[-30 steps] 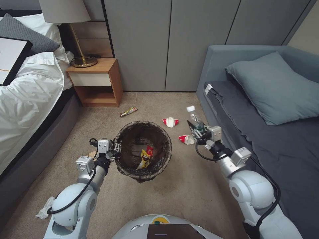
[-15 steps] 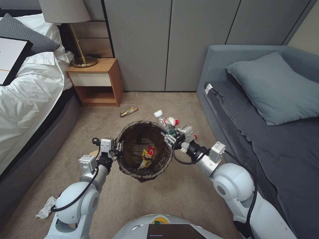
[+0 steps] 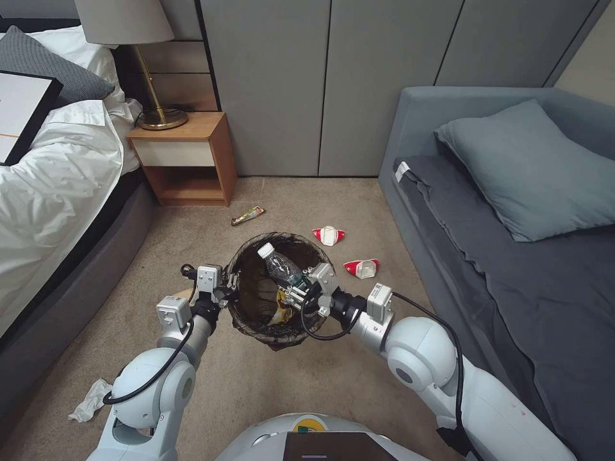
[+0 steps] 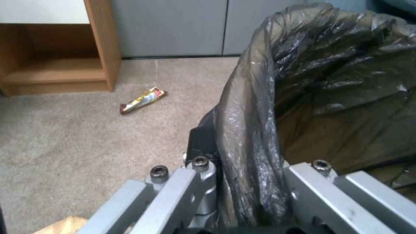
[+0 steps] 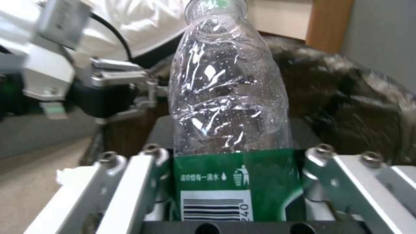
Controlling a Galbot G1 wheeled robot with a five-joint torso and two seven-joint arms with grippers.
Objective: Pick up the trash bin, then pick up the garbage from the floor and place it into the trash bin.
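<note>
The trash bin (image 3: pixel 251 320), lined with a dark bag, hangs off the carpet with my left gripper (image 3: pixel 225 288) shut on its rim; the left wrist view has the fingers (image 4: pixel 203 182) clamping the bag-covered rim (image 4: pixel 255 107). My right gripper (image 3: pixel 298 293) is opening around the clear green-labelled bottle (image 3: pixel 277 264), tilted over the bin's mouth. In the right wrist view the bottle (image 5: pixel 227 97) stands between the fingers (image 5: pixel 130 182). A yellow wrapper (image 3: pixel 280 308) lies inside the bin. On the floor lie two crushed red-and-white cups (image 3: pixel 328 235) (image 3: pixel 362 267) and a dark candy wrapper (image 3: pixel 248 215).
A wooden nightstand (image 3: pixel 186 160) with a lamp stands at the back left beside the bed (image 3: pixel 57 192). A grey sofa (image 3: pixel 512 256) runs along the right. Crumpled white paper (image 3: pixel 86 400) lies on the carpet near my left shoulder, and a brown corner (image 4: pixel 60 226) lies under the left gripper.
My right arm has swung left with the bottle, from beside the sofa to over the bin's mouth. The left gripper and bin have barely moved.
</note>
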